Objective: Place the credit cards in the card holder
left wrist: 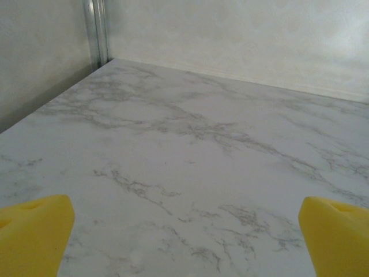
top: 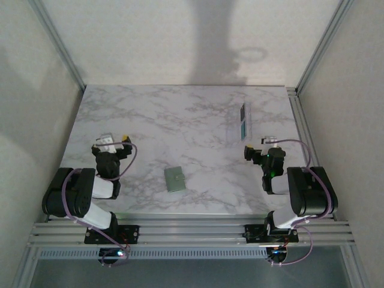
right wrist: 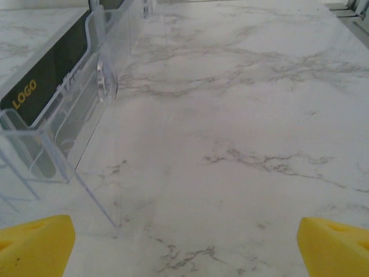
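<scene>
- Top external view is showing my left gripper (top: 115,140) sitting over the left side of the marble table (top: 180,114). Its yellow-tipped jaws are standing wide apart with nothing between them.
- My right gripper (top: 259,144) is sitting over the right side of the table, and its jaws are likewise standing wide apart and holding nothing.
- The card holder (top: 175,179) is lying flat near the front edge of the table and is looking closed. It is resting roughly midway between my two arms, apart from both grippers.
- The credit cards (top: 243,121) are standing in a clear stand (top: 235,129) on the right side of the table, just beyond my right gripper. One dark face and one teal face are showing from above.
- Left wrist view is giving me my yellow fingertips (left wrist: 34,231) at the bottom corners, with bare marble lying between them.
- Right wrist view is placing the clear stand just ahead and to the left of my fingertips (right wrist: 334,245), not touching them. A dark card (right wrist: 46,72) with a yellow "LOGO" mark is leaning in its slot.
</scene>
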Tool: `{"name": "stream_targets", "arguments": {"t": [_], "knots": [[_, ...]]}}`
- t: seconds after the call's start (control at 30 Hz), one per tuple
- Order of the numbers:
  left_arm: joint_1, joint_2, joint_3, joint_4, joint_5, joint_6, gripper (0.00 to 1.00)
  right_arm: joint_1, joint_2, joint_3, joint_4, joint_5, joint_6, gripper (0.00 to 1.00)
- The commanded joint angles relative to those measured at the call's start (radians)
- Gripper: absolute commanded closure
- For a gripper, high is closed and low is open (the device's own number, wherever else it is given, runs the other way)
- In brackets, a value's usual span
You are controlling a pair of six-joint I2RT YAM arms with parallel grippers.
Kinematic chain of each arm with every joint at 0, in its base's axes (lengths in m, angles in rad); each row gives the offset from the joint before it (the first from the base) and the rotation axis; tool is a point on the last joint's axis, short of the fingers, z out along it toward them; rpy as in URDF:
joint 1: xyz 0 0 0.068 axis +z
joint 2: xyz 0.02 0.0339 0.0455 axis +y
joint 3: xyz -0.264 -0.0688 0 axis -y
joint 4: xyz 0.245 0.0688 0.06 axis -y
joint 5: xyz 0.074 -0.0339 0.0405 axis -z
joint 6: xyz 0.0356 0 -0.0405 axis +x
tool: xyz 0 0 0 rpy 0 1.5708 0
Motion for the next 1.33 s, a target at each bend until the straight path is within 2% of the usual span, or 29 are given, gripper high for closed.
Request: {"name": "stream_targets", "arguments": {"t": [0.0,0.1,0.9,0.97,1.3], "knots": [[0.011,0.008,0.021,0.008,0.037,-0.014,0.0,0.011,0.003,0.059,-0.001,0.066,0.01,0.01],[0.011,0.01,0.028,0.003,0.031,-0.02,0.0,0.015,0.013,0.151,-0.166,0.094,0.02,0.01],[0.016,0.01,0.039,-0.02,0.03,-0.028,0.0,0.02,0.015,0.15,-0.16,0.104,0.018,0.01],[0.016,0.01,0.039,-0.021,0.03,-0.028,0.0,0.02,0.015,0.155,-0.172,0.072,0.004,0.01],[0.016,0.01,0.039,-0.02,0.031,-0.028,0.0,0.02,0.016,0.153,-0.168,0.071,0.004,0.01]]}}
